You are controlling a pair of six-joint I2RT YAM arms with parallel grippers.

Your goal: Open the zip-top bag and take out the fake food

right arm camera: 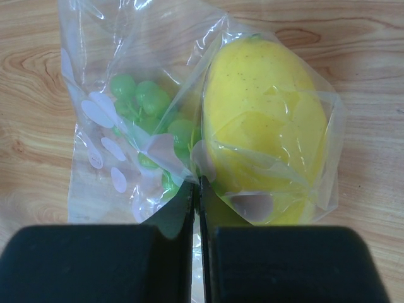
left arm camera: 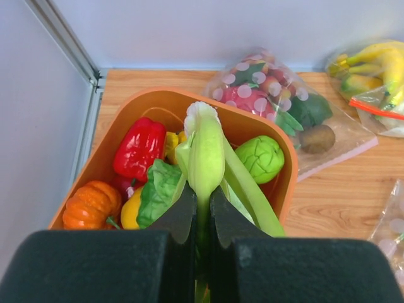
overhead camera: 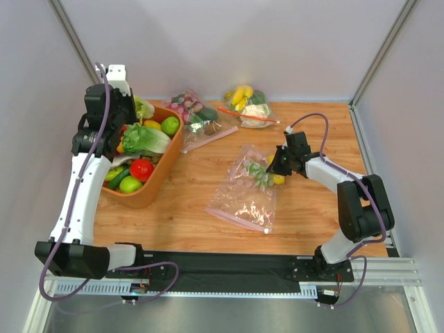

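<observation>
The zip-top bag point(overhead camera: 244, 200) lies on the wooden table, clear with pale pink dots, its pink zip strip point(overhead camera: 234, 220) at the near edge. My right gripper point(overhead camera: 275, 166) is shut on a fold of the bag's plastic point(right arm camera: 183, 158) at its far right corner. The yellow lemon-like piece point(right arm camera: 265, 120) and the green grapes point(right arm camera: 148, 104) are inside the bag right by the fingers. My left gripper point(left arm camera: 202, 192) is shut on the long pale-green stalk point(left arm camera: 205, 151) and holds it above the orange basket point(left arm camera: 287, 183).
The orange basket point(overhead camera: 164, 172) at the left holds lettuce, a red pepper, a small pumpkin and other fake food. Two other clear bags lie at the back: one with red and dark green pieces, one with banana and cauliflower point(overhead camera: 248, 104). Walls stand close on three sides.
</observation>
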